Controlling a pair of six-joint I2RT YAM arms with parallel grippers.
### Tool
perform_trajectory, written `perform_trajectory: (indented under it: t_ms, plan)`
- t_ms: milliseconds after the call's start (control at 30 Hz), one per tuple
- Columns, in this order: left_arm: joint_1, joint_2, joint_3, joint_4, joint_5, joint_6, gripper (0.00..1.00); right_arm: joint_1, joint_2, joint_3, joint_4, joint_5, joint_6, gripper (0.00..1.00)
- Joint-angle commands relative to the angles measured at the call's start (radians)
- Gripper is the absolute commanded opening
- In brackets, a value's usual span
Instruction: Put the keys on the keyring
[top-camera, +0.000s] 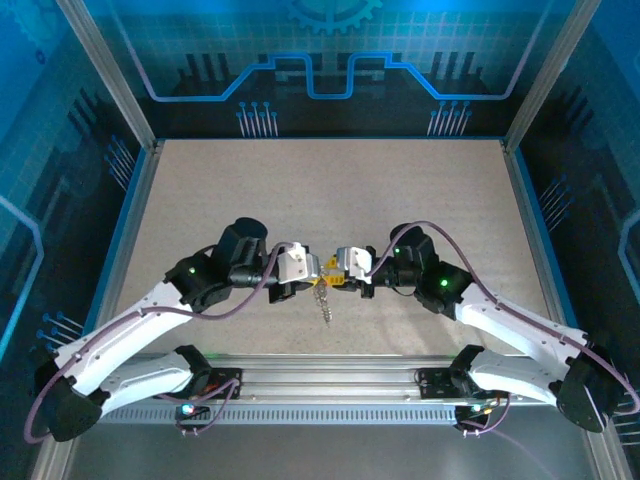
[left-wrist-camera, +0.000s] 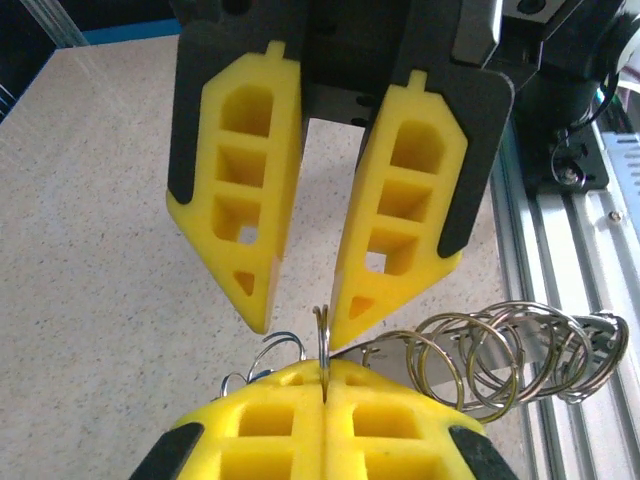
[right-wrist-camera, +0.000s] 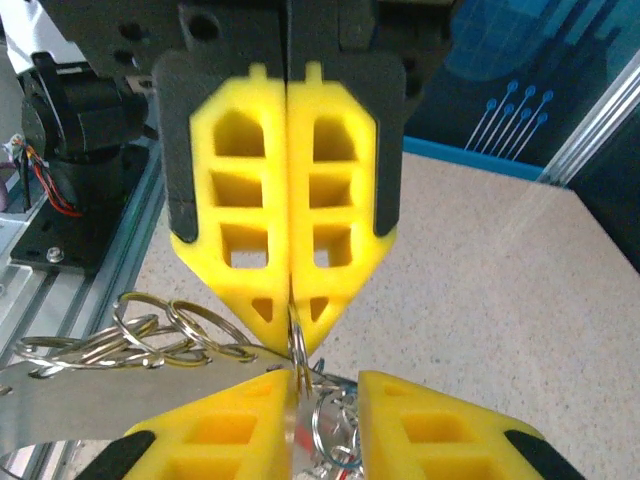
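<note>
Speckled beige counter (top-camera: 330, 190) runs out ahead of you inside blue-lit walls, with a metal rail (top-camera: 330, 385) along its near edge. Your two arms meet nose to nose above the middle of the near half.

Your left claw (top-camera: 312, 272) has its yellow fingers pressed together, clamped on the keyring (left-wrist-camera: 321, 335). From the left wrist you see that claw (left-wrist-camera: 325, 375) at the bottom of the view, with the thin grey ring standing upright out of the seam between its tips. From the right wrist you see the same claw (right-wrist-camera: 295, 335) from the front, and the keyring (right-wrist-camera: 297, 345) comes out just below its tips.

Your right claw (top-camera: 335, 275) has its fingers apart. From the left wrist, that claw (left-wrist-camera: 303, 325) has one tip on each side of the ring, and whether either tip touches it you cannot tell. In its own view the right claw (right-wrist-camera: 325, 390) has loops of wire in the gap between its fingers.

A chain of rings (left-wrist-camera: 500, 350) trails off sideways from the grip. A flat metal strip (right-wrist-camera: 110, 400) lies under that chain in the right wrist view. From above, a small metal bundle (top-camera: 322, 302) hangs below the two claws; it is too small to tell key from ring.
</note>
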Motion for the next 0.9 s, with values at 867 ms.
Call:
perform_trajectory:
  t_ms: [867]
  plan:
    - [-0.059,0.200,0.274,-0.332,-0.095,0.161,0.00,-0.063,0.075,0.066,-0.127,-0.277,0.005,0.26]
